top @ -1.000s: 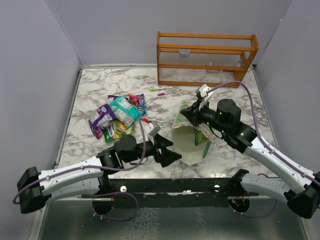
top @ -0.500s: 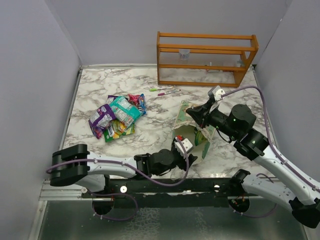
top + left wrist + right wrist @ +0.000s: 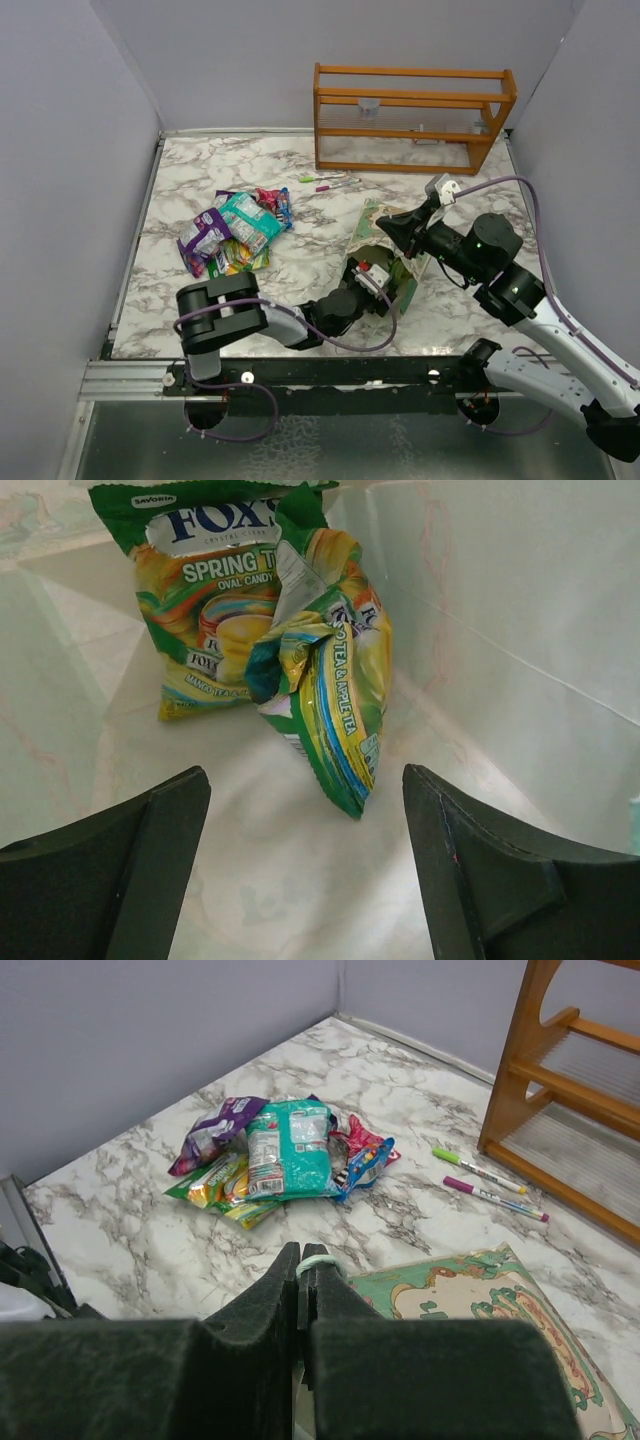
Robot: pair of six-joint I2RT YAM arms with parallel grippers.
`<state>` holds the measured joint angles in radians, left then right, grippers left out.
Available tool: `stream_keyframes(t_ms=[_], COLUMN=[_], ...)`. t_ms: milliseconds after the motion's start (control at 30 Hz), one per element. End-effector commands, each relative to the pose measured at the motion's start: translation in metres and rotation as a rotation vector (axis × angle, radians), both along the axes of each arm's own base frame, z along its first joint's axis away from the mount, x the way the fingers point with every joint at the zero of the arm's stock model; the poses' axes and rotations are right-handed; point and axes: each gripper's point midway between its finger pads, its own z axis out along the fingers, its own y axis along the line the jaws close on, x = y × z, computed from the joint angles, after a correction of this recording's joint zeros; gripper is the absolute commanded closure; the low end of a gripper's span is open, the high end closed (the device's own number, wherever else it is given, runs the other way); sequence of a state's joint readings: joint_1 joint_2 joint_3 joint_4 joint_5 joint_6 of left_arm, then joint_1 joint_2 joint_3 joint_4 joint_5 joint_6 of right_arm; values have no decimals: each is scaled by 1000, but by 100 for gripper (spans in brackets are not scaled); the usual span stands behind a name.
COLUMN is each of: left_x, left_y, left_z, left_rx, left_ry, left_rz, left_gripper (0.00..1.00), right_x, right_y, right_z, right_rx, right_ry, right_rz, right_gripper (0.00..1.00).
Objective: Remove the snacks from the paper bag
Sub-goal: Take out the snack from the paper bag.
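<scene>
Paper bag (image 3: 370, 228) rim pinched by right pincer (image 3: 302, 1261); left pincer (image 3: 303, 776), spread, reaches inside toward green snacks (image 3: 250, 620).

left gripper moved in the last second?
Yes. In the top view the left gripper has gone right and up-frame, toward the orange rack, into the paper bag's mouth.

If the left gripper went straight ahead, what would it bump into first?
Most likely the crumpled green-and-yellow candy packet inside the paper bag. The left gripper, jaws open, points right at it; a flatter packet lies behind.
</scene>
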<state>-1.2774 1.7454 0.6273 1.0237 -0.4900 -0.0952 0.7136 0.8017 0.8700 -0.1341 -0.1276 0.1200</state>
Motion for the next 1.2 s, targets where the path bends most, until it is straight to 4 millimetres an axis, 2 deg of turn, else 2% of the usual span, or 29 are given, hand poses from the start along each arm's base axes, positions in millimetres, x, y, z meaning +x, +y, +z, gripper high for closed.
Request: stream_keyframes(t_ms=[0, 133, 233, 567, 700, 800, 833, 867, 900, 1067, 1167], left_x=[11, 21, 30, 61, 68, 68, 67, 66, 65, 55, 43], left_y=[-10, -14, -19, -35, -47, -52, -52, -50, -47, -35, -27], left_z=[21, 16, 11, -19, -21, -21, -18, -14, -11, 12, 23], left_rx=[-116, -142, -109, -25, -5, 6, 4, 0, -7, -31, -36], left_ry=[-168, -223, -262, -218, -229, -243, -255, -264, -270, -275, -257], left_rz=[16, 64, 94, 103, 68, 30, 25, 23, 27, 3, -42], left_gripper=[17, 8, 6, 9, 14, 25, 34, 49, 58, 66, 81], right_x=[-5, -7, -7, -9, -10, -11, -11, -11, -11, -8, -7], right_y=[0, 2, 4, 6, 8, 7, 6, 5, 4, 2, 2], right_z=[13, 15, 15, 12, 12, 14, 15, 14, 14, 9, 9], right_rx=[29, 35, 33, 35, 40, 41, 41, 40, 40, 34, 30], right_ry=[-24, -23, -17, -3, 4, 5, 5, 6, 6, 10, 10], right_rz=[14, 29, 39, 53, 62, 59, 57, 53, 50, 31, 25], right_gripper=[98, 98, 98, 98, 98, 98, 98, 98, 98, 98, 98])
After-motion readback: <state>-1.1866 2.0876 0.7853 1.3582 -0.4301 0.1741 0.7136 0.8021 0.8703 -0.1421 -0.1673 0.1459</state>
